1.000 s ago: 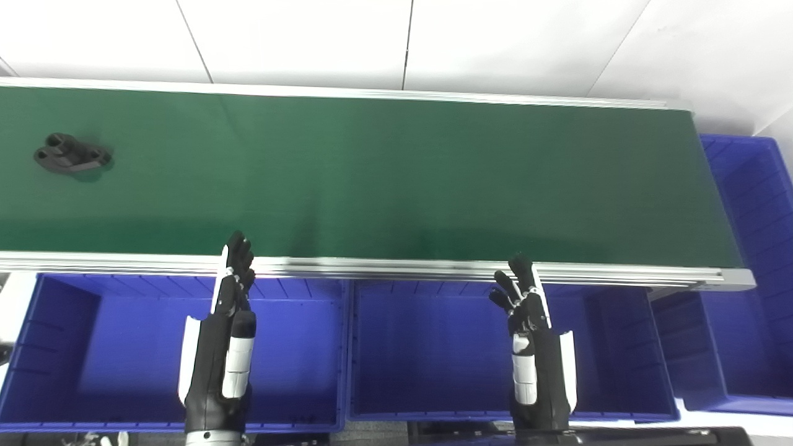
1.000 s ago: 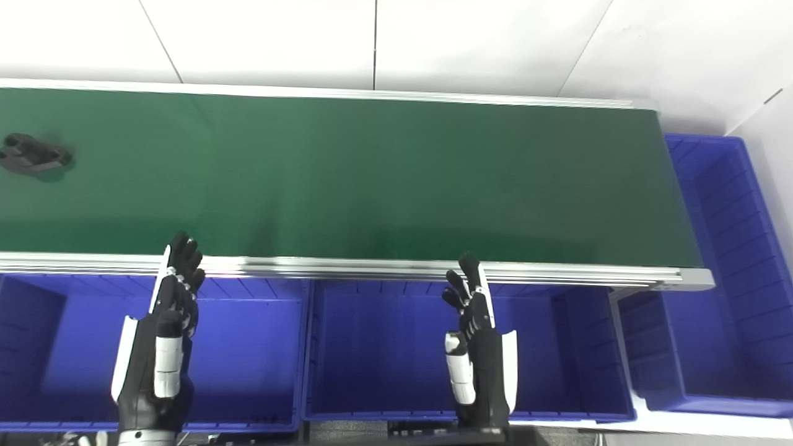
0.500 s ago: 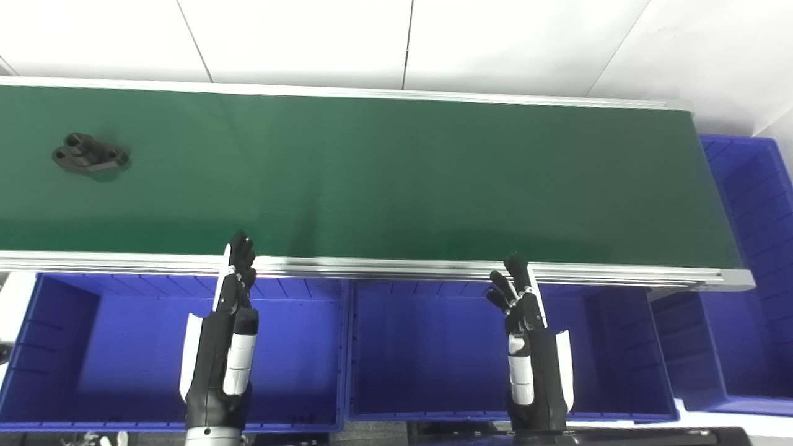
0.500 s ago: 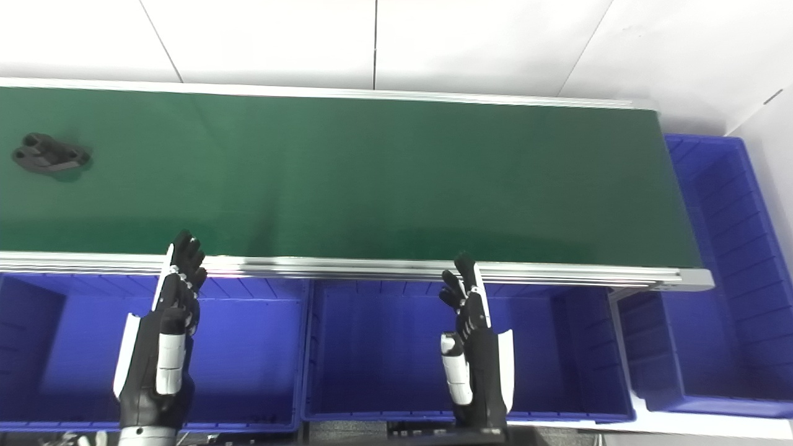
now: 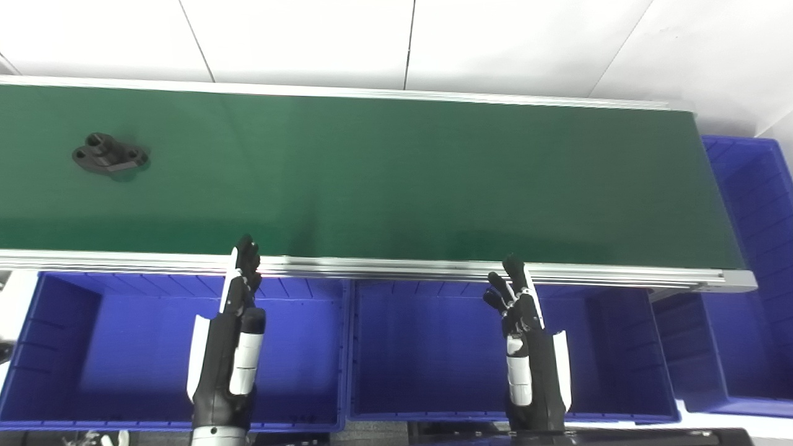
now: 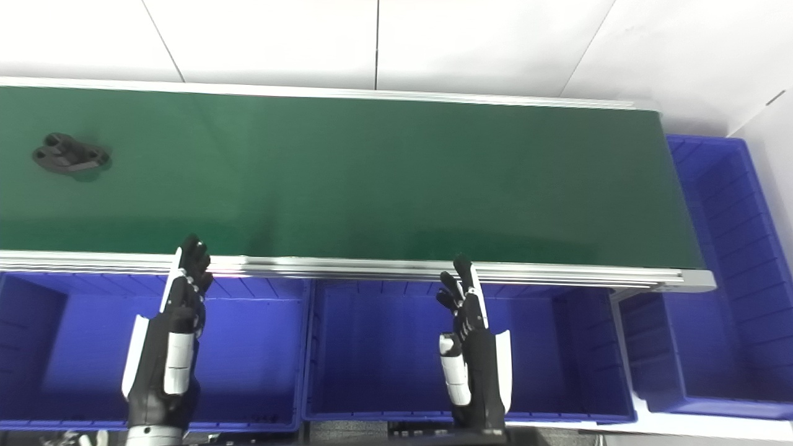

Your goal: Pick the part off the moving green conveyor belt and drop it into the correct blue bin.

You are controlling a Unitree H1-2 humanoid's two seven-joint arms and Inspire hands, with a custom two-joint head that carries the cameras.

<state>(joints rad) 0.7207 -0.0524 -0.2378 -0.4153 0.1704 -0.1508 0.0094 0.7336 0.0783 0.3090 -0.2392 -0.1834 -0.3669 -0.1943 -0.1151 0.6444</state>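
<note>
A black bracket-like part (image 5: 110, 154) lies on the green conveyor belt (image 5: 396, 179) at its far left; it also shows in the right eye view (image 6: 71, 156). My left hand (image 5: 232, 334) is open and empty, held upright over the left blue bin (image 5: 56, 347), its fingertips at the belt's near rail. My right hand (image 5: 526, 337) is open and empty over the middle blue bin (image 5: 409, 353). Both hands are well away from the part.
A third blue bin (image 5: 756, 260) stands at the right end of the belt. The belt's silver near rail (image 5: 396, 267) runs between the bins and the belt. White wall panels are behind the belt.
The part has travelled to the right along the belt. My left hand has shifted slightly right and my right hand slightly left; both stay open.
</note>
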